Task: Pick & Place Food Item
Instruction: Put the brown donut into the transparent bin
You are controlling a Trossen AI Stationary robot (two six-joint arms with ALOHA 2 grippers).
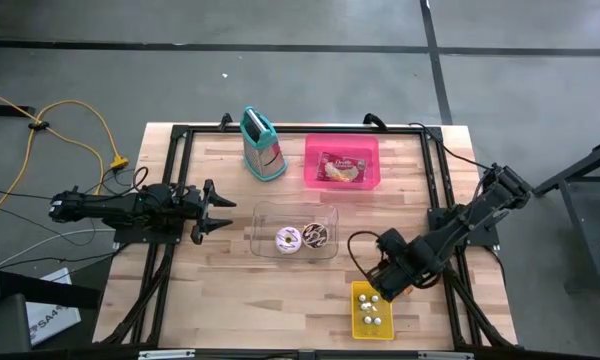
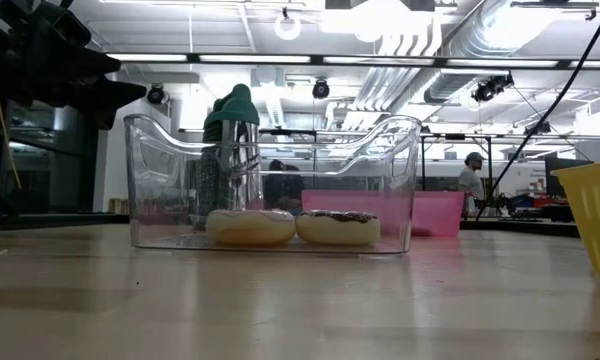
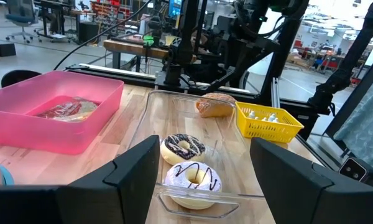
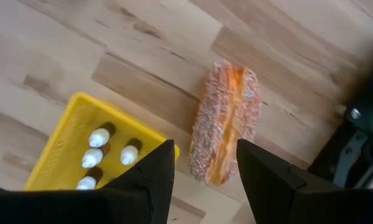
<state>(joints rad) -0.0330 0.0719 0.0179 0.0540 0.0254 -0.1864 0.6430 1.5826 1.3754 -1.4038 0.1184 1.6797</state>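
Observation:
A long sugared pastry (image 4: 227,118) lies on the bare wood beside a yellow basket (image 1: 372,311) of small bottles, with my right gripper (image 4: 205,149) part open above it, near the table's right front. The left wrist view shows the pastry (image 3: 215,105) on the table beyond a clear container (image 1: 261,232). That container holds a white-iced donut (image 1: 287,239) and a chocolate-iced donut (image 1: 315,236). My left gripper (image 1: 218,208) waits open and level at the container's left side, touching nothing. My right gripper is part open above the pastry and holds nothing. The fingers come from above, pointing down. The pastry lies on the table, below the fingers.
A pink bin (image 1: 342,181) with a wrapped snack (image 1: 341,168) stands at the back, and a teal-handled grater (image 1: 263,146) stands left of it. Black frame rails run along the table's edges. Bare wood lies in front of the clear container.

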